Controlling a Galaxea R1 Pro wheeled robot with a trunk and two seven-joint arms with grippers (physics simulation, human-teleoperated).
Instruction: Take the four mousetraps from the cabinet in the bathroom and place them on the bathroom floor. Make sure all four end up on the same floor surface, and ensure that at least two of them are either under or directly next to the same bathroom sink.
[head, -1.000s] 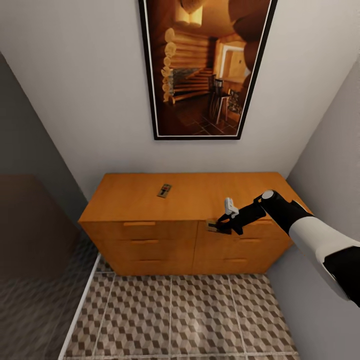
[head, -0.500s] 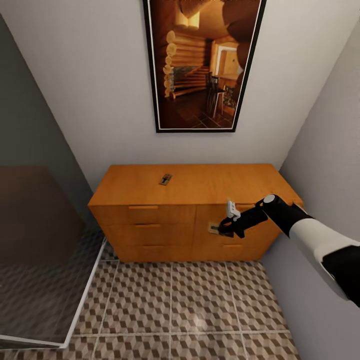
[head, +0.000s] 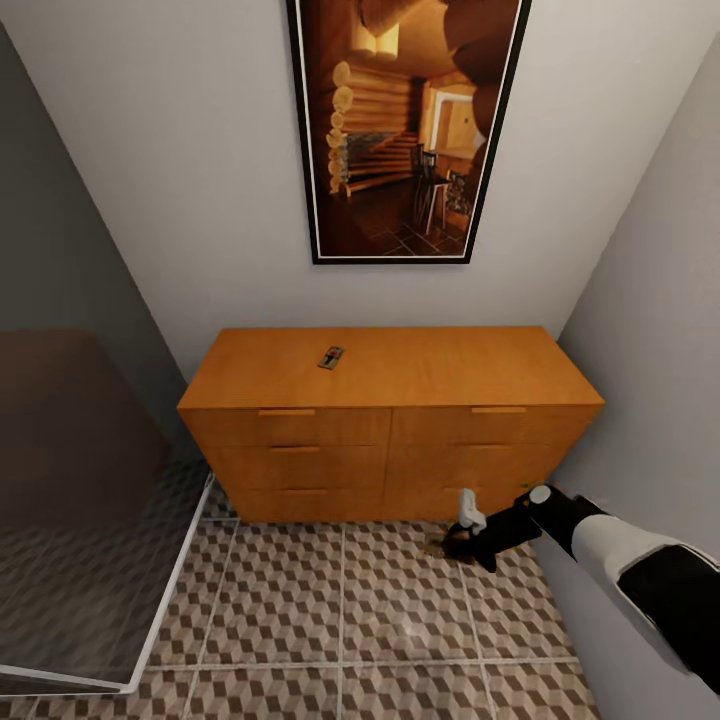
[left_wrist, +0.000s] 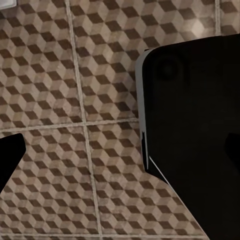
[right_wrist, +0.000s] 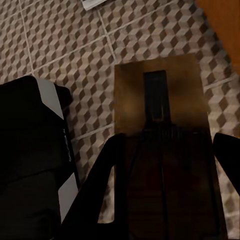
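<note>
Currently my right gripper (head: 452, 546) pinches a small brown wooden mousetrap (right_wrist: 162, 150) low over the cube-patterned tile floor (head: 340, 620), near the orange-brown dresser's (head: 390, 370) right end. Letting go at this height risks a flip; no sink here.

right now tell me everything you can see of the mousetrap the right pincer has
The mousetrap is a small flat rectangular brown wooden board with a dark rectangular plate near one end and thin dark wires running along it. It sits between the fingers of the right pincer, which has carried it low over the patterned bathroom floor in front of the cabinet. Whether it touches the tiles cannot be told.
</note>
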